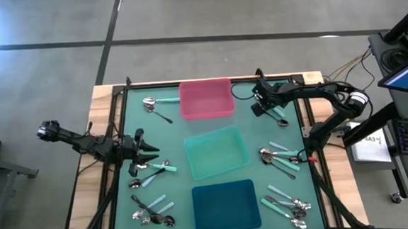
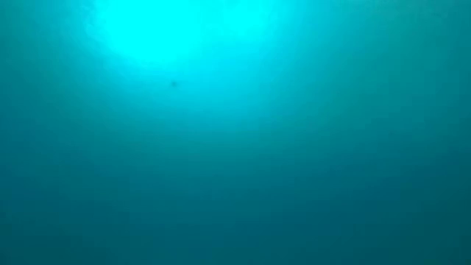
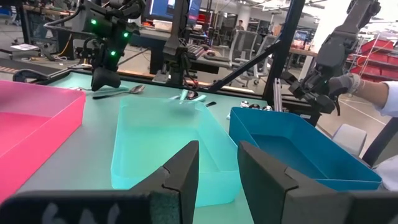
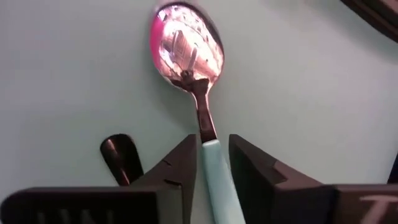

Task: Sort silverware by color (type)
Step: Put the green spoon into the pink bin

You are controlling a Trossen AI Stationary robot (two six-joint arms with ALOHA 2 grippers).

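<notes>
— Where is the right gripper sitting?

— At the far right of the table, just right of the pink tray. In its wrist view the two fingers are standing either side of the pale teal handle of a spoon, whose shiny bowl is lying on the table surface ahead of them.

— And the dark shape beside that finger?

— A second dark, glossy piece is lying just beside it; I cannot tell what it is.

— What is the left gripper doing?

— It is hovering at the left edge, level with the mint tray, fingers standing a little apart with nothing between them. Past them the mint tray is showing in the middle, the pink one to one side and the dark-teal tray to the other.

— Where is the rest of the silverware lying?

— In loose clusters on the mat: a pair at the far left beside the pink tray, groups along the left near the left gripper and nearer the front, and two heaps down the right side. The low view is showing only a blue-green glow.
</notes>
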